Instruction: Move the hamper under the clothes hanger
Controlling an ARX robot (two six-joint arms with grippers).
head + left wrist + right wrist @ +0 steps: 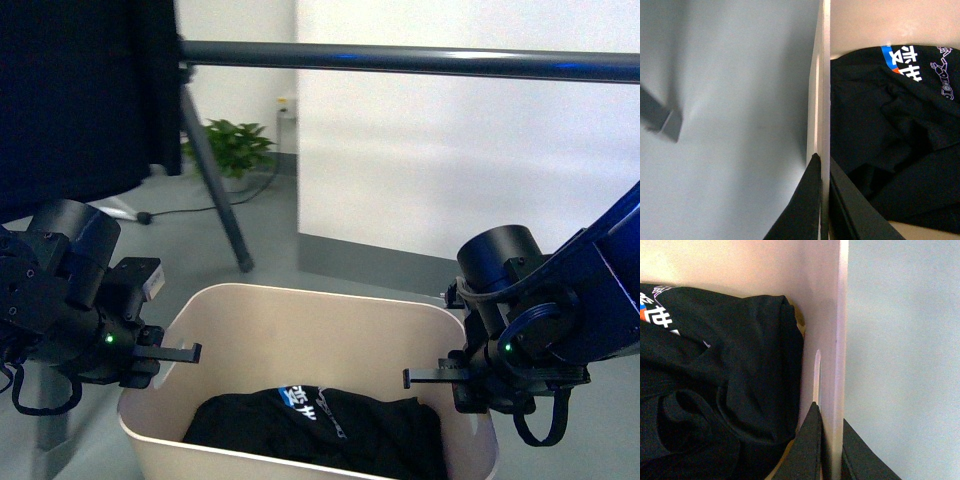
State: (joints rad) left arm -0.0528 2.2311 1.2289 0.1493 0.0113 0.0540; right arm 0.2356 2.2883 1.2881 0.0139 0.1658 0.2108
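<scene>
The beige hamper [300, 330] sits low in the front view, with a black garment [320, 425] bearing blue and white print lying inside. My left gripper [175, 352] is shut on the hamper's left short wall [825, 100], one finger inside and one outside. On the opposite short wall [832, 340], my right gripper [425, 377] is shut the same way, next to the slot handle [816, 372]. The clothes hanger's dark round bar [420, 60] runs across the top of the front view, above and beyond the hamper. One angled leg [215, 185] slopes down to the floor.
A black cloth [80, 90] hangs from the bar's left end. A potted plant [235, 145] and a cable lie on the grey floor behind. A white wall [450, 150] stands beyond the bar. A grey post foot [662, 117] shows in the left wrist view.
</scene>
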